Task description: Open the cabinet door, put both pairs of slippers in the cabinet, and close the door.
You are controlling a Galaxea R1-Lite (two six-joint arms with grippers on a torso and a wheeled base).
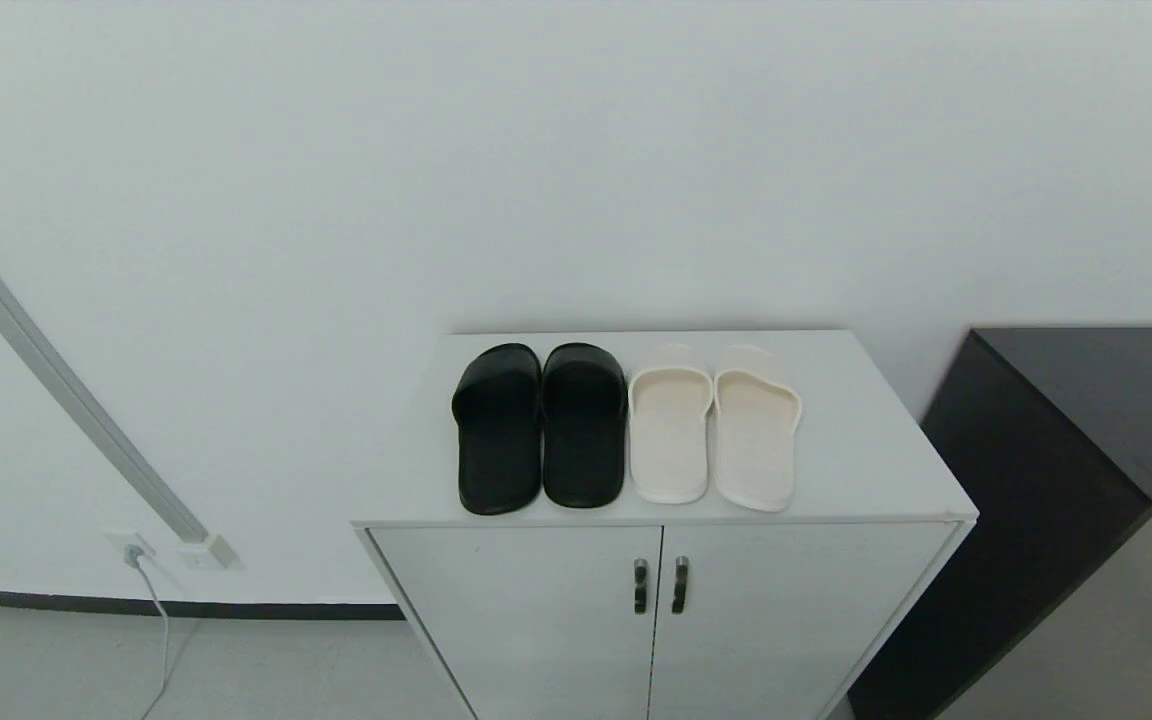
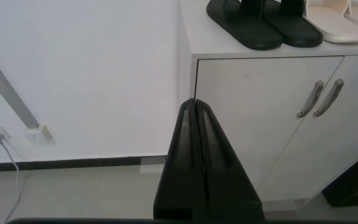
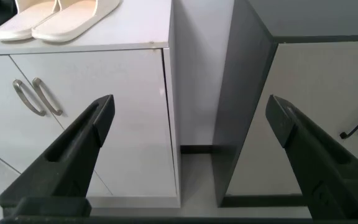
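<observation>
Head looks down; wrists sit low (sharing cabinet (image 1: 516, 620)).

The cabinet (image 1: 866, 480) is plain white, with two grey metal handles (image 1: 641, 585) on its doors. On its top the black slippers (image 1: 539, 430) lie beside the cream slippers (image 1: 714, 430), both without pattern. Right of the cabinet stands a dark grey cupboard (image 1: 1036, 480). The wall (image 1: 576, 150) behind the cabinet is white.

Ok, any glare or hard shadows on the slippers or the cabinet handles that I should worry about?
Head view: soft, even light; black slippers and cream slippers cast only faint shadows on the cabinet top. Left wrist view: thin highlights along the handles, no strong glare. Right wrist view: the gap beside the cabinet is shaded.
</observation>
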